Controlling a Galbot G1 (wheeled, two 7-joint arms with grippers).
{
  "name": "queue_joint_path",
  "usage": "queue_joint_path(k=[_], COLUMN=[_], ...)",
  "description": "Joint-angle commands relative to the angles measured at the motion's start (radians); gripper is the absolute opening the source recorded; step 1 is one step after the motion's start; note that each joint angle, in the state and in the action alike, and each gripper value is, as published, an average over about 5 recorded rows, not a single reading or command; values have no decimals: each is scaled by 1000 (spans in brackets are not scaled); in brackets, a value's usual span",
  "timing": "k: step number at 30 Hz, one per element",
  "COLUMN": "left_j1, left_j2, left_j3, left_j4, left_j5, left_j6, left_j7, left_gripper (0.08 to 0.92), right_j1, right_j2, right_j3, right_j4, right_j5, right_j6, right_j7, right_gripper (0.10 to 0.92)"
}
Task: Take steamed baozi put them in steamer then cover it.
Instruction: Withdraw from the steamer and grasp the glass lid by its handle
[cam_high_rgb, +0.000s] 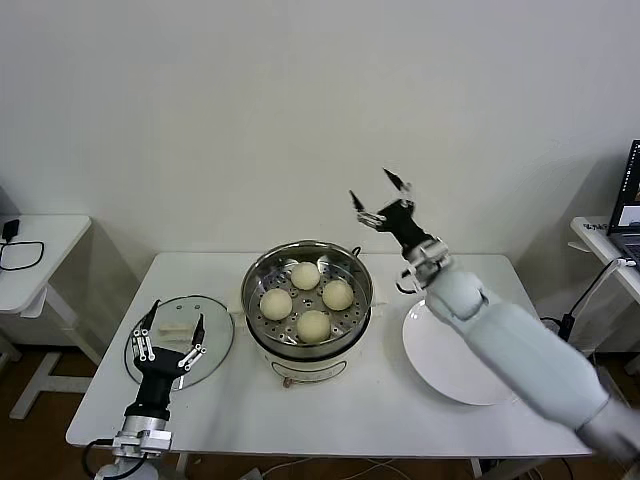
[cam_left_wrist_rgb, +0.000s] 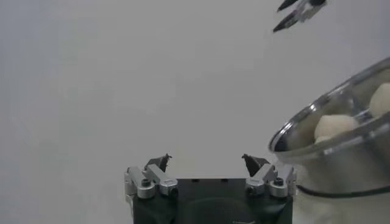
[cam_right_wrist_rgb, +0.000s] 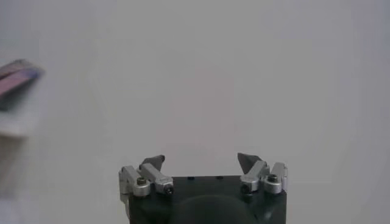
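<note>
Several cream-white baozi (cam_high_rgb: 305, 275) sit on the perforated tray inside the shiny steel steamer (cam_high_rgb: 258, 277) at the table's middle. The steamer (cam_left_wrist_rgb: 341, 158) also shows in the left wrist view, with baozi (cam_left_wrist_rgb: 334, 125) inside. The clear glass cover (cam_high_rgb: 218, 338) with a white handle (cam_high_rgb: 170, 329) lies flat on the table at the left. My left gripper (cam_high_rgb: 171, 333) is open and empty, well above the cover's handle. My right gripper (cam_high_rgb: 378, 194) is open and empty, raised high behind and to the right of the steamer, and shows far off in the left wrist view (cam_left_wrist_rgb: 298, 12).
A flat white plate (cam_high_rgb: 440, 355) lies on the table right of the steamer, partly under my right arm. A side table (cam_high_rgb: 30, 250) with a cable stands at the far left. A laptop (cam_high_rgb: 628, 205) stands on a desk at the far right.
</note>
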Motion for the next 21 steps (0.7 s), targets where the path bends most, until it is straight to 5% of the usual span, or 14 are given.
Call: queue_joint_path(k=[1, 10, 21], left_j1=[-32, -57, -187], left_j2=[28, 50, 75], left_j3=[-26, -87, -75], left_j4=[136, 286, 493], left_j5=[313, 674, 800], left_j6=[-43, 5, -16], left_j7=[-36, -46, -91], left_gripper=[823, 823, 823], right_j1=[-529, -667, -724], right_j2=[138, 213, 280], right_j3=[526, 619, 641], right_j4=[-2, 18, 61], right_j5=[-99, -101, -120], right_j6=[166, 194, 188], right_j7=[43, -14, -36], right_gripper=[823, 823, 823])
